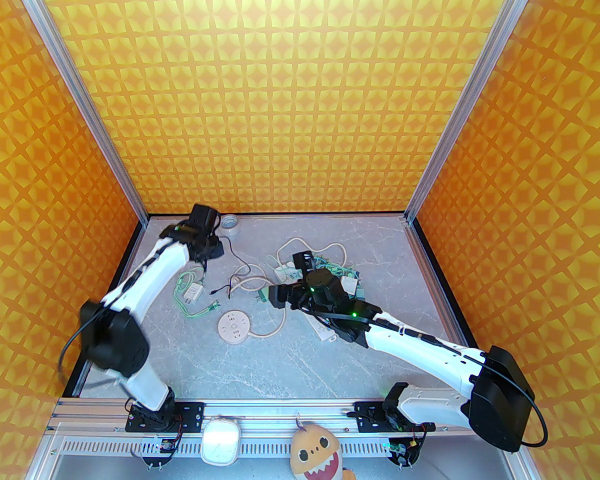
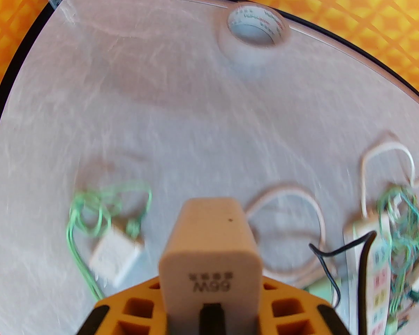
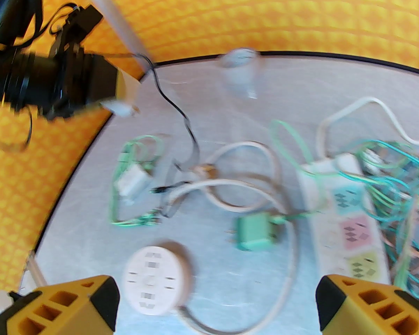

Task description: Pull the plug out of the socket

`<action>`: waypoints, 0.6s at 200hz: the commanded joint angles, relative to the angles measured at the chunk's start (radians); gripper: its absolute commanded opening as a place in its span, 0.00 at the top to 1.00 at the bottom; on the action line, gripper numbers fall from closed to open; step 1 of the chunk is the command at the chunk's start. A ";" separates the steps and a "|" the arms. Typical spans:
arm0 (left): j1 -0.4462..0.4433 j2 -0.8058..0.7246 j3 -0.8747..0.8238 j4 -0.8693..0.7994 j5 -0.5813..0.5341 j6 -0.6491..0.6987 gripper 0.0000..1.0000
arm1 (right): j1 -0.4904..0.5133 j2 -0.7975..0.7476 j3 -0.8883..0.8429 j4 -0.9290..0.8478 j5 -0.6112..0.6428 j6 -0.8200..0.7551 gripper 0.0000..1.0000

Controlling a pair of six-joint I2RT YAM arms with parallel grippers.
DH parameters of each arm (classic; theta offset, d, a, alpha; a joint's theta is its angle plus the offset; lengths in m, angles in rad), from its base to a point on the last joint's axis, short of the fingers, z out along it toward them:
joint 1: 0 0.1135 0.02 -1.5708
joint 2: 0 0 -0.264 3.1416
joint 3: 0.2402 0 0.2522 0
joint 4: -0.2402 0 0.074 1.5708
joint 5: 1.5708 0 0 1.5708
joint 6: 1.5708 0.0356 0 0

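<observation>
My left gripper (image 2: 211, 291) is shut on a beige charger plug (image 2: 209, 243) marked 66W and holds it in the air near the back left corner. In the right wrist view the plug (image 3: 124, 96) sticks out of that gripper, and a thin black cable (image 3: 181, 117) hangs from it to the table. The round white socket (image 1: 234, 326) lies flat with nothing plugged into it. My right gripper (image 3: 216, 298) stands open above the table, between the round socket (image 3: 155, 279) and the long power strip (image 3: 349, 222).
A green plug (image 3: 256, 236) lies beside the strip. A white adapter (image 1: 194, 292) with a green cord lies at the left. Tangled green and white cables (image 1: 340, 268) cover the strip's far end. A tape roll (image 1: 230, 224) sits by the back wall.
</observation>
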 commanded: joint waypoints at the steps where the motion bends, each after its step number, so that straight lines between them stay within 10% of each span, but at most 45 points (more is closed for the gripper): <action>1: 0.036 0.124 0.112 -0.034 0.069 0.046 0.97 | -0.012 -0.015 -0.003 0.000 0.062 -0.014 0.02; 120: 0.162 0.334 0.138 0.088 0.482 -0.105 0.92 | -0.034 -0.004 -0.018 0.020 0.032 0.013 0.02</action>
